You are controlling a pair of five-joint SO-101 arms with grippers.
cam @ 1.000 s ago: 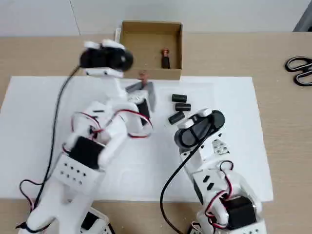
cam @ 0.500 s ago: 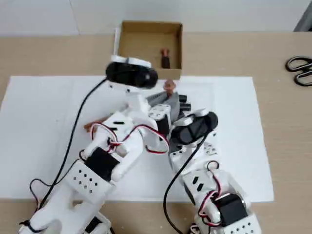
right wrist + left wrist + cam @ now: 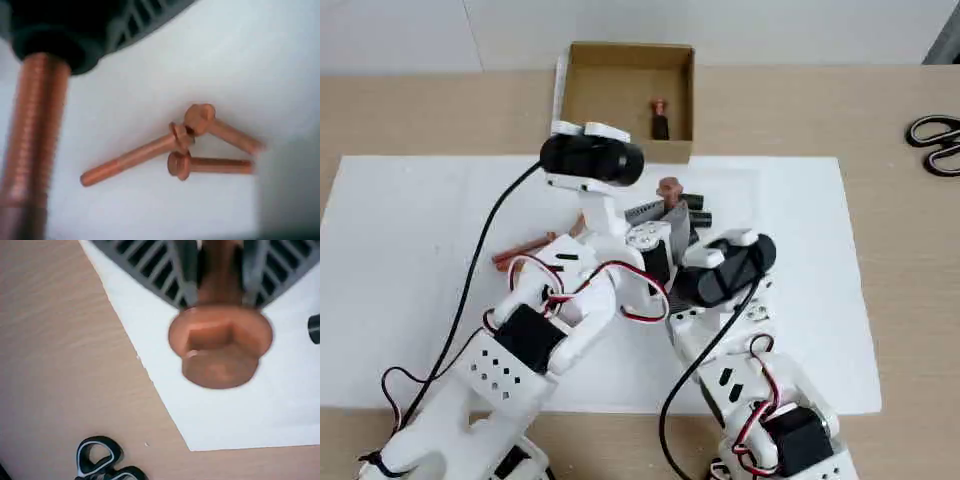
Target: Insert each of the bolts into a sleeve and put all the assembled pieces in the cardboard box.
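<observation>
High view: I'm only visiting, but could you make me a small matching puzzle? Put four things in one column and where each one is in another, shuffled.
Things:
1. scissors
2. held bolt
3. loose bolts
4. assembled piece

Places:
A. inside the cardboard box
B. lying on the white sheet
C. on the bare wooden table, off the sheet
D. gripped in the left tool

Pairs: 1-C, 2-D, 3-B, 4-A
</observation>
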